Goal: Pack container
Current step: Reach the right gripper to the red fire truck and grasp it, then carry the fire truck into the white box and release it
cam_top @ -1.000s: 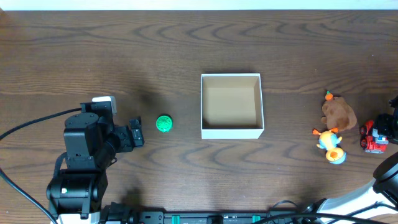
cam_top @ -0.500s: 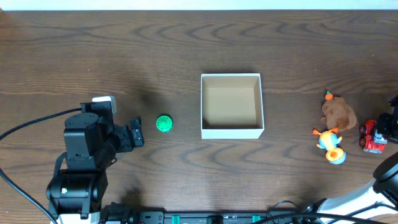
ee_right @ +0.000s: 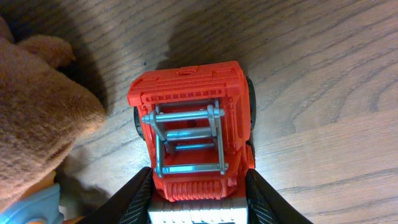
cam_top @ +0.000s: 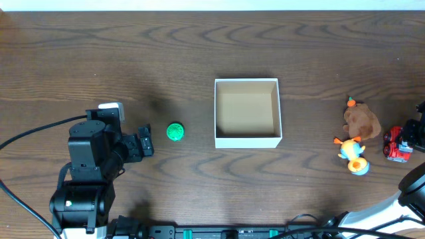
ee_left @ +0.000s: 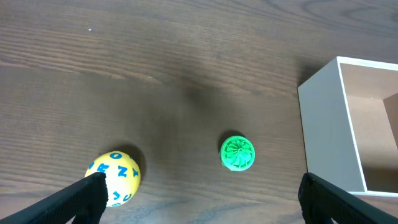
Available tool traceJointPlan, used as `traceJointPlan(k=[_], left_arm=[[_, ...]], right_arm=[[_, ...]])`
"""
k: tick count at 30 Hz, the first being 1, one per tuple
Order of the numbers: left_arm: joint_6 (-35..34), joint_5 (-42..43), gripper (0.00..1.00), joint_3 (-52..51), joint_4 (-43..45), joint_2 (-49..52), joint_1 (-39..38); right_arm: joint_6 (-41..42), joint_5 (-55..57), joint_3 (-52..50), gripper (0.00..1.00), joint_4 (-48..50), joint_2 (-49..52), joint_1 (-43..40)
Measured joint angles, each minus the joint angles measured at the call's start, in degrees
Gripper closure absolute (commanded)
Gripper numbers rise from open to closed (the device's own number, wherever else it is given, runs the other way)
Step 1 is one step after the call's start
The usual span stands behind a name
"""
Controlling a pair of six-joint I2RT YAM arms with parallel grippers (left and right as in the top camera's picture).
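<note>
Container (cam_top: 247, 140): sits at mid-desk, well clear of every edge, upright and open at the top. Walls are thin and white, the inside is tan, and the shape is square. No damage noted. It holds nothing.

Progress: no toy is packed yet, so by my judgement the whole job is left to do.

Toward the left edge, a green ball (cam_top: 175, 131) lies near the container and apart from it. A yellow lettered ball (ee_left: 115, 176) lies farther left. The left pincer (ee_left: 202, 182) hangs over them, spread wide and holding nothing.

Near the right edge lie a brown plush (cam_top: 362, 121), a duck (cam_top: 353, 156) and a red truck (cam_top: 397, 145), close together. The right pincer (ee_right: 199, 202) straddles the truck's rear, one finger on each side. It grips the truck. The truck rests on the desk.
</note>
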Motion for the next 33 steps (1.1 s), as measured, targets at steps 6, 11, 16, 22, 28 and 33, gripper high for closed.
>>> traceJointPlan(k=[6,11,16,22,28,33], left_arm=[[0.00,0.00,0.02,0.00,0.00,0.00,0.00],[0.00,0.00,0.02,0.00,0.00,0.00,0.00],[-0.02,0.00,0.02,0.00,0.00,0.00,0.00],[0.00,0.00,0.02,0.00,-0.02,0.00,0.00],[0.00,0.00,0.02,0.00,-0.96,0.00,0.00],[-0.02,0.00,0.02,0.00,-1.09,0.00,0.00]], right_arm=[[2.73,-0.79,0.00,0.99,1.07,-0.15,0.17],[7.85,-1.18,0.48,0.99,2.45,-2.58,2.86],[14.75,-1.42,5.29,0.99,0.72,-10.01,10.54],[22.10,-1.77,10.08,0.99,-1.64,-21.57,27.04],[32.85,-0.33,10.19,0.99,-1.86,-26.69,46.66],[43.34,4.26,10.16,0.99,-1.88,-25.73,61.05]])
